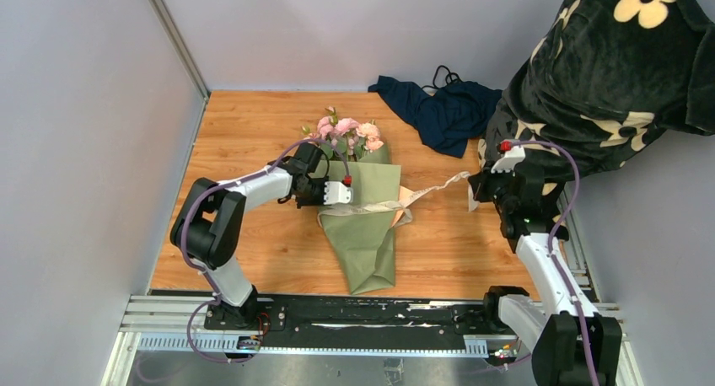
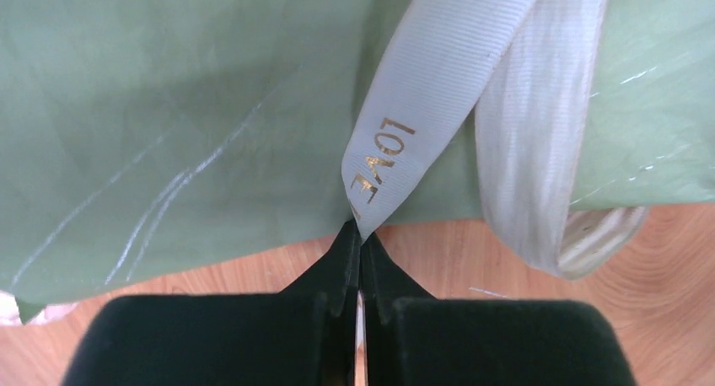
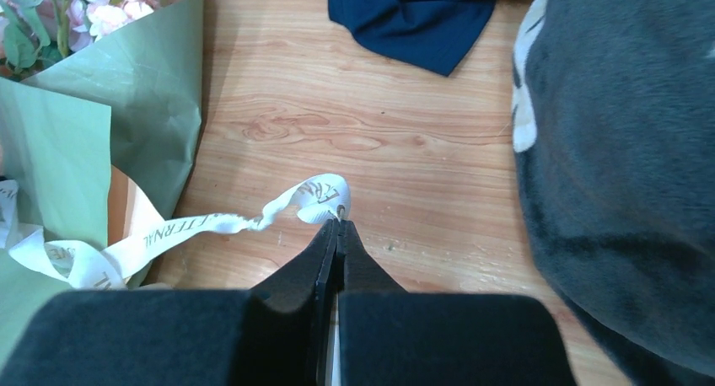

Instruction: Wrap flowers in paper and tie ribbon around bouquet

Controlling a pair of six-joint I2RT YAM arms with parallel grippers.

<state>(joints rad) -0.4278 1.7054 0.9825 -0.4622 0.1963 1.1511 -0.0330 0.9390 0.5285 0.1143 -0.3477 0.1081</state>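
- Eyes on the bouquet (image 1: 364, 244): it lies on the wooden table (image 1: 253, 142), with its narrow end toward your arm bases.
- Pink flowers (image 1: 346, 130) poke out of the far, wide end.
- The sage-green paper (image 1: 375, 182) is wrapped round the stems as a cone, and a tan inner face peeks out at its right edge.
- Your left gripper (image 2: 361, 237) is clenched on one end of the ribbon (image 2: 438, 91), right by the gold "LOVE" lettering at the cone's left edge.
- Your right gripper (image 3: 340, 224) is pinched tight on the other ribbon end, over bare wood to the right of the cone.
- Between your two grips the ribbon crosses the top of the cone and bunches into a loose loop at its right edge. You cannot tell whether that loop is a knot.
- A navy cloth (image 1: 438, 112) sits crumpled at the far side, and black flower-print fabric (image 1: 607, 74) hangs over the right.
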